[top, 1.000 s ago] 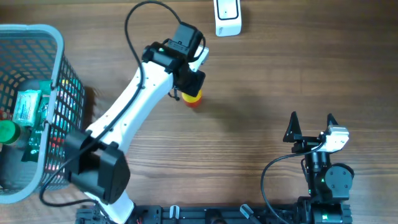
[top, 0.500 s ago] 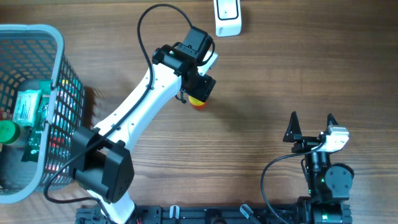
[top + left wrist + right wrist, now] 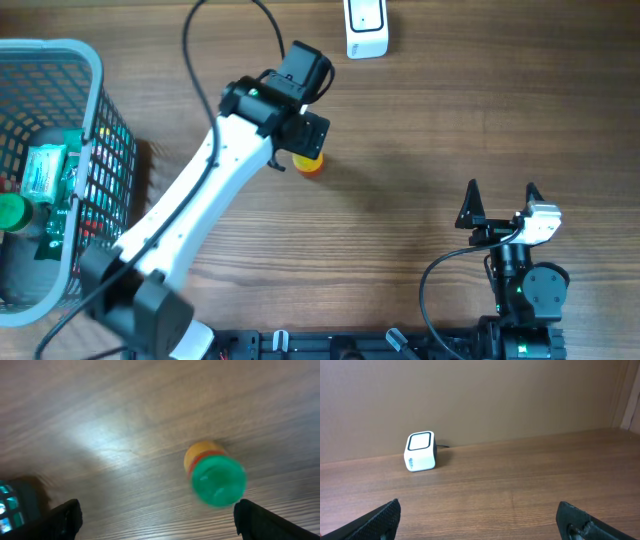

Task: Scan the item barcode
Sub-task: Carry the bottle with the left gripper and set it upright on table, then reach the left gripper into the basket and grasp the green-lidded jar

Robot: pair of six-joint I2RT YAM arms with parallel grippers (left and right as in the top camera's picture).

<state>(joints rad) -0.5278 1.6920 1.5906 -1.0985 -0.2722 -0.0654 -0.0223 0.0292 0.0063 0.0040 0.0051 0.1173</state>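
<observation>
The item, a small yellow bottle [image 3: 308,164] with a green cap [image 3: 218,480], stands on the wooden table, blurred in the left wrist view. My left gripper [image 3: 304,138] hovers just over it, open wide, and the bottle [image 3: 202,455] sits free near the right finger [image 3: 257,520], touching neither. No barcode shows on it. The white scanner [image 3: 366,30] stands at the far edge, also in the right wrist view [image 3: 420,451]. My right gripper [image 3: 500,205] rests open and empty near the front right [image 3: 480,520].
A grey wire basket [image 3: 95,110] at the left edge holds several green and white packages [image 3: 45,170]. The left arm's white link [image 3: 190,210] stretches diagonally from the front left. Black cables loop over the arm and beside the right arm's base.
My left gripper has opened from partly closed to wide and let go of the bottle, which now stands on the table. The wrist swung right, then back left. The right arm stayed still.
</observation>
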